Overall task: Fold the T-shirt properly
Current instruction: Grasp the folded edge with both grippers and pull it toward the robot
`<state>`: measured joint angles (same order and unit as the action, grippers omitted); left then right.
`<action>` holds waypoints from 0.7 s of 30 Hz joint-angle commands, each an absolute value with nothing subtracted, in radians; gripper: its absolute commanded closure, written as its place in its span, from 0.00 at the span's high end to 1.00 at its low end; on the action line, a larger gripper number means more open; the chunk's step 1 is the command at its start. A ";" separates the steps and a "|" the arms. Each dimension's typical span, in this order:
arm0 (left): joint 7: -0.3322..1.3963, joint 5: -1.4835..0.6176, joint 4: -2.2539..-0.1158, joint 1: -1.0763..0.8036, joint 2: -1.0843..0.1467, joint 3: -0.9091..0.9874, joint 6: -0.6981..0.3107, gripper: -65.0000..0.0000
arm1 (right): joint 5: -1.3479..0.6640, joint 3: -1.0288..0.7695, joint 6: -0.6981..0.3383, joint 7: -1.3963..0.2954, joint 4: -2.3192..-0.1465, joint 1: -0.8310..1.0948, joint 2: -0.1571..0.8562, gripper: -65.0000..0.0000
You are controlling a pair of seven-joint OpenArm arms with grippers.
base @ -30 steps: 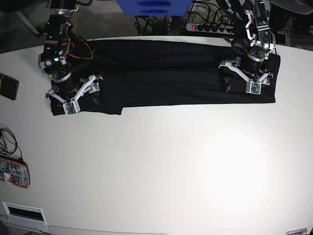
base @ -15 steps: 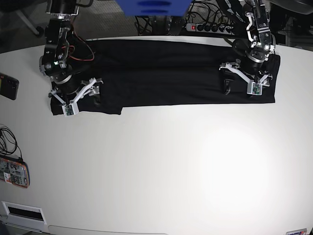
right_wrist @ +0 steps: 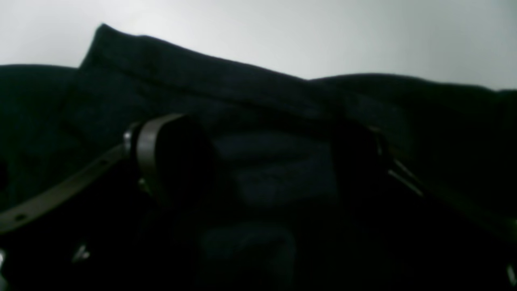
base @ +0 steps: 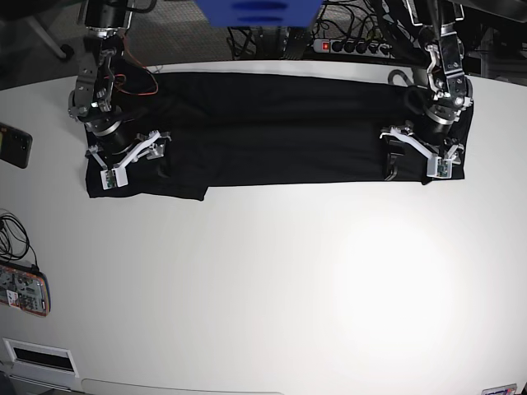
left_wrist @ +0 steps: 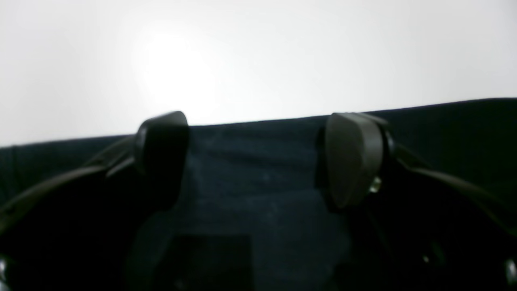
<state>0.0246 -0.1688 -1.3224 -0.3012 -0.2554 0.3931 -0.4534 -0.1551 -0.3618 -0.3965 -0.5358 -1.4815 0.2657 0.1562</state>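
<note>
T-shirt (base: 280, 123) lies as long black band across far side of bench (base: 272, 280), already folded lengthwise by our judgement. Left pincer (base: 418, 156) and right pincer (base: 132, 158) stand over its two ends, both released, jaws wide, nothing held. Risks we see: thin cloth, pincer may pinch only top layer or miss near edge; uneven lift between ends could skew fold, drag band.
</note>
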 commanded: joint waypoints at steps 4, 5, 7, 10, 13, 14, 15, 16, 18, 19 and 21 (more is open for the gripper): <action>0.206 -0.105 -1.198 -0.269 -0.288 0.394 -0.415 0.79 | -0.122 -0.358 -0.387 -0.656 -1.409 0.280 0.159 0.80; 0.205 -0.105 -1.175 -0.257 -0.295 0.394 -0.417 0.79 | -0.122 -0.358 -0.387 -0.656 -1.400 0.268 0.157 0.80; 0.173 -0.104 -1.130 -0.225 -0.311 0.374 -0.417 0.79 | -0.122 -0.358 -0.387 -0.656 -1.391 0.223 0.157 0.80; 0.094 -0.105 -1.049 -0.209 -0.348 0.303 -0.414 0.79 | -0.122 -0.357 -0.387 -0.647 -1.382 0.183 0.157 0.80; 0.044 -0.113 -1.015 -0.179 -0.354 0.254 -0.412 0.79 | -0.122 -0.357 -0.387 -0.644 -1.365 0.173 0.157 0.80; 0.030 -0.113 -1.021 -0.180 -0.354 0.252 -0.412 0.79 | -0.122 -0.357 -0.387 -0.644 -1.368 0.173 0.157 0.80; 0.028 -0.113 -1.043 -0.180 -0.354 0.252 -0.412 0.79 | -0.122 -0.357 -0.387 -0.647 -1.369 0.173 0.157 0.80; 0.027 -0.114 -1.070 -0.183 -0.354 0.252 -0.410 0.79 | -0.122 -0.357 -0.387 -0.648 -1.369 0.173 0.157 0.80; 0.031 -0.114 -1.150 -0.186 -0.352 0.254 -0.410 0.79 | -0.122 -0.357 -0.387 -0.648 -1.369 0.173 0.157 0.80; 0.031 -0.114 -1.193 -0.189 -0.352 0.254 -0.410 0.79 | -0.122 -0.357 -0.387 -0.648 -1.371 0.173 0.157 0.80; 0.031 -0.114 -1.279 -0.205 -0.352 0.272 -0.410 0.79 | -0.122 -0.357 -0.387 -0.645 -1.371 0.173 0.157 0.80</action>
<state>0.0120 -0.1322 -1.2732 -0.1986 -0.3477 0.2718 -0.3973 -0.1570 -0.3599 -0.4007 -0.5297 -1.3857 0.1574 0.1555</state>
